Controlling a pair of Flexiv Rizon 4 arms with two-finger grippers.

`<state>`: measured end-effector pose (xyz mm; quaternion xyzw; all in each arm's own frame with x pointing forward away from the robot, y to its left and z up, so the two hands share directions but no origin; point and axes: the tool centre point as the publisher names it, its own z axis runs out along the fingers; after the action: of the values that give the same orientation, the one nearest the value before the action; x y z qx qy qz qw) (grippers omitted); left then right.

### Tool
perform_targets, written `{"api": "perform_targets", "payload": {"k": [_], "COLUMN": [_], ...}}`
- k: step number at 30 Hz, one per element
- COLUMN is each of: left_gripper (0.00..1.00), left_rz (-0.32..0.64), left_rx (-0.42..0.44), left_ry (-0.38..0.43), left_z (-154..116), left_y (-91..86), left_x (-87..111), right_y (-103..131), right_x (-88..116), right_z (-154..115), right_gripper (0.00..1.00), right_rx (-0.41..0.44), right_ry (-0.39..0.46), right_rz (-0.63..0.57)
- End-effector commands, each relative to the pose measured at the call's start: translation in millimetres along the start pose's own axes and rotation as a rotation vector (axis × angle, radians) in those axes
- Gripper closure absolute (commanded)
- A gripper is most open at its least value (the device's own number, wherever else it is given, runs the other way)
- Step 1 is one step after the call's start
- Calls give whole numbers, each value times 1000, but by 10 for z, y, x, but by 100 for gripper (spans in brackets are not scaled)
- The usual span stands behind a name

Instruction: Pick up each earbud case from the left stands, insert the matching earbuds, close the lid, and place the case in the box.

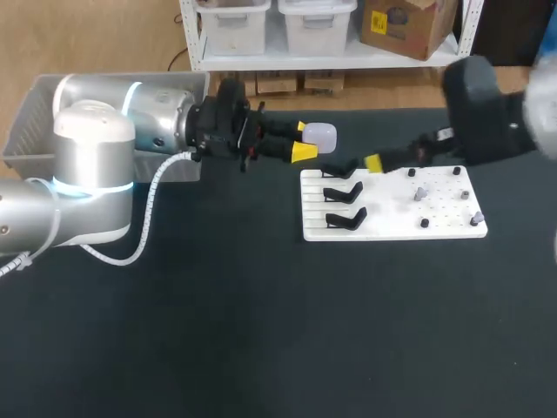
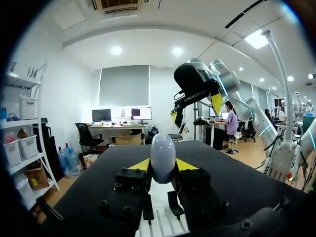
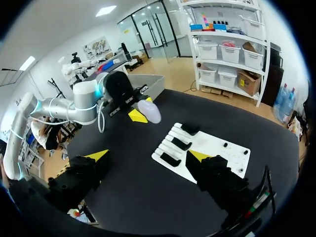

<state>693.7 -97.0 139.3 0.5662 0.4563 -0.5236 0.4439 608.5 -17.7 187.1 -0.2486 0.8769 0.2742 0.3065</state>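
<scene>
Earbud case [image 1: 322, 136] inside left tool [image 1: 304, 141]

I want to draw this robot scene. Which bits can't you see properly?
Head view: the inside of the box is hidden behind the left arm.
Head view: the earbuds on the white board are too small to tell apart.
Left wrist view: the left gripper covers the lower half of the case.
Head view: the right arm is blurred.
</scene>
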Motion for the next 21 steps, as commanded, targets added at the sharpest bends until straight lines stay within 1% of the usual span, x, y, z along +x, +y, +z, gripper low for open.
{"api": "perform_targets", "payload": {"k": [1, 7, 8, 12, 21], "left_gripper": [100, 100, 100, 100, 100], "left_rz": [3, 3, 3, 3, 3], "left_rx": [-5, -5, -5, -5, -5], "left_ry": [-1, -1, -1, -1, -1], "left_z": [-2, -2, -2, -2, -2], "left_y": [-19, -19, -19, -19, -19], "left_x": [4, 4, 4, 4, 4], "right_y": [83, 116, 112, 91, -12], "right_x": [-136, -233, -245, -259, -321], "right_z": [259, 408, 435, 516, 648], "right_gripper": [0, 0, 0, 0, 0], "right_rx": [-1, -24, -4, 5, 27], "right_ry": [20, 34, 44, 67, 82], "right_rz": [10, 29, 45, 73, 120]}}
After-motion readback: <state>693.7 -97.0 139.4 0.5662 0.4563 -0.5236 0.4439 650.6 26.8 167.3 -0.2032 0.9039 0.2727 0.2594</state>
